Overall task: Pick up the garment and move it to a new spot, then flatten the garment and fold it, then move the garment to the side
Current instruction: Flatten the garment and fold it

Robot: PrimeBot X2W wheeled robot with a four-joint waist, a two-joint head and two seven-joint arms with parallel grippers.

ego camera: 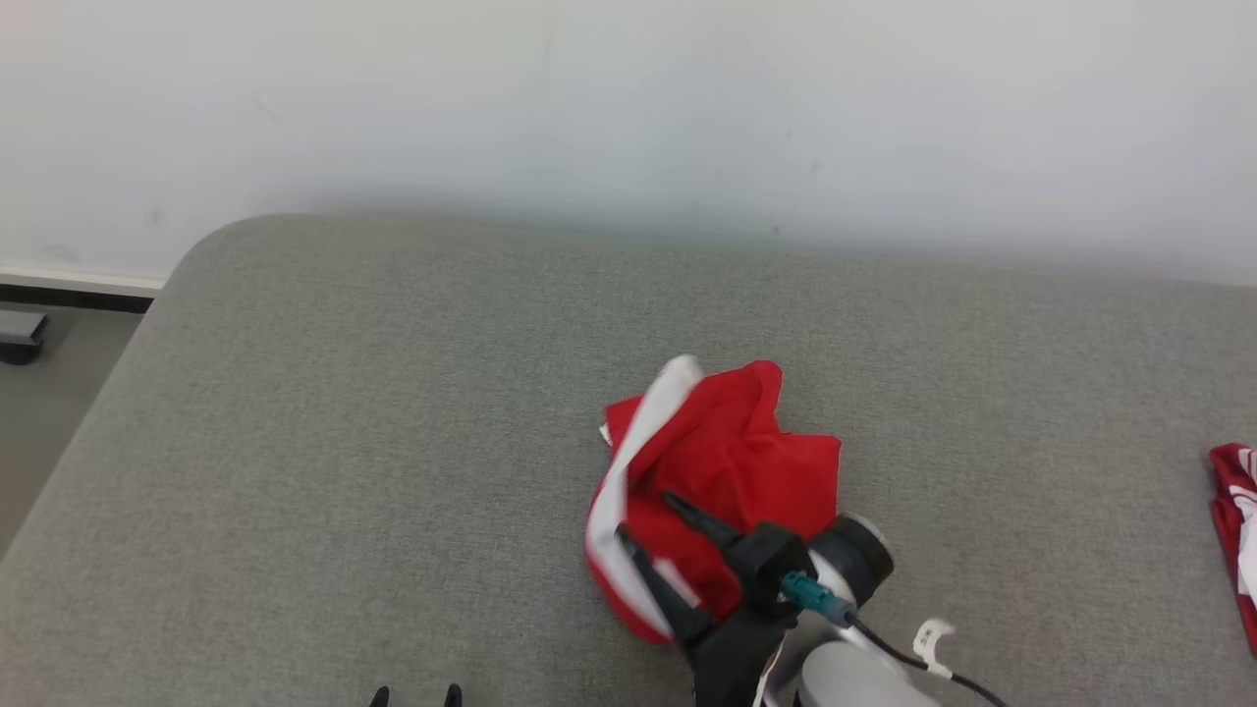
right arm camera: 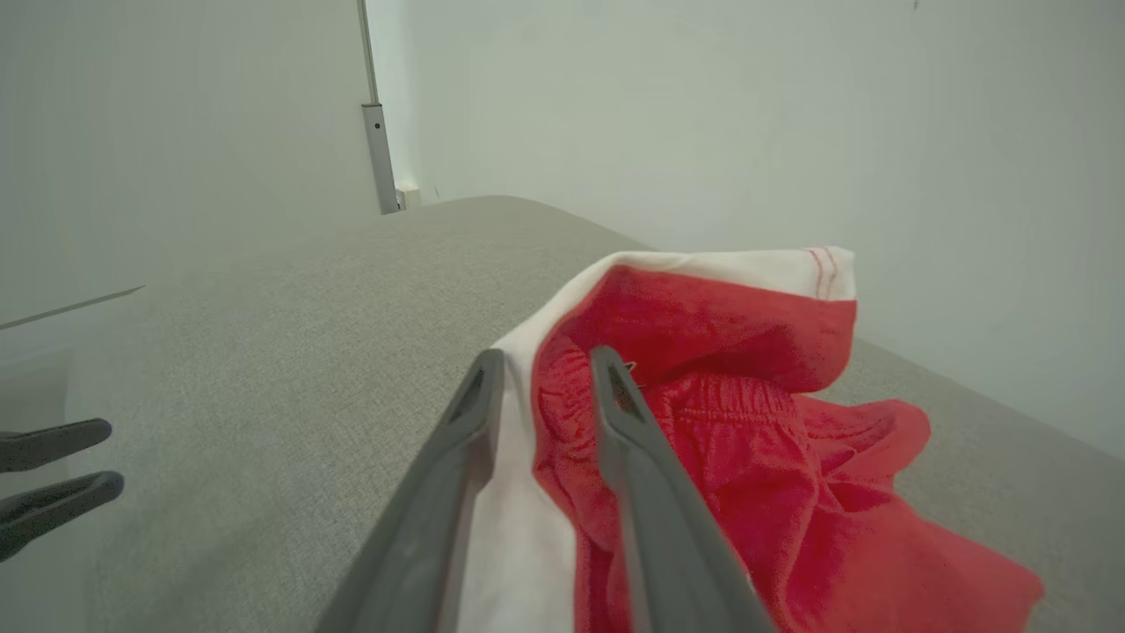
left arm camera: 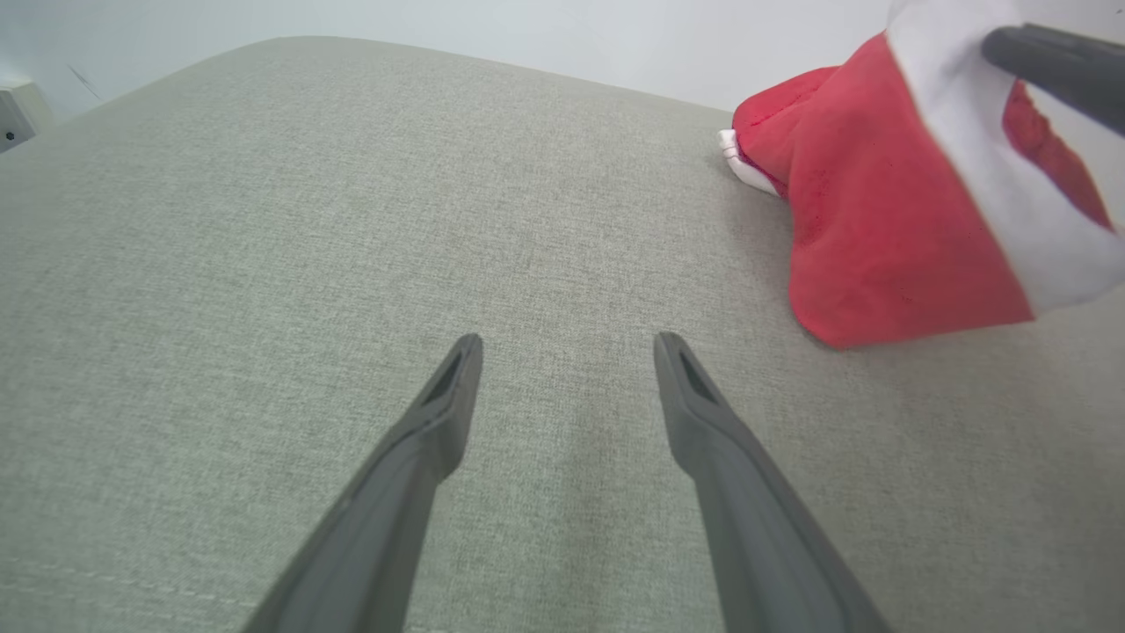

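The garment (ego camera: 737, 462) is a crumpled red piece with a white band, heaped on the grey padded table (ego camera: 393, 412). My right gripper (ego camera: 644, 516) sits at the heap's near left edge. Its jaws are slightly parted, and the white-and-red hem (right arm camera: 540, 413) runs loosely between its fingers (right arm camera: 615, 413). The white band looks blurred in the head view. My left gripper (ego camera: 414, 697) hovers open over bare table at the bottom edge, well left of the garment (left arm camera: 879, 229), with nothing between its fingers (left arm camera: 439, 413). One right finger (left arm camera: 1055, 61) shows against the white band in the left wrist view.
A second red and white cloth (ego camera: 1237, 530) lies at the table's right edge. A pale wall (ego camera: 628, 98) runs behind the table. The table's rounded left corner (ego camera: 187, 265) drops to the floor, where a dark object (ego camera: 20, 334) sits.
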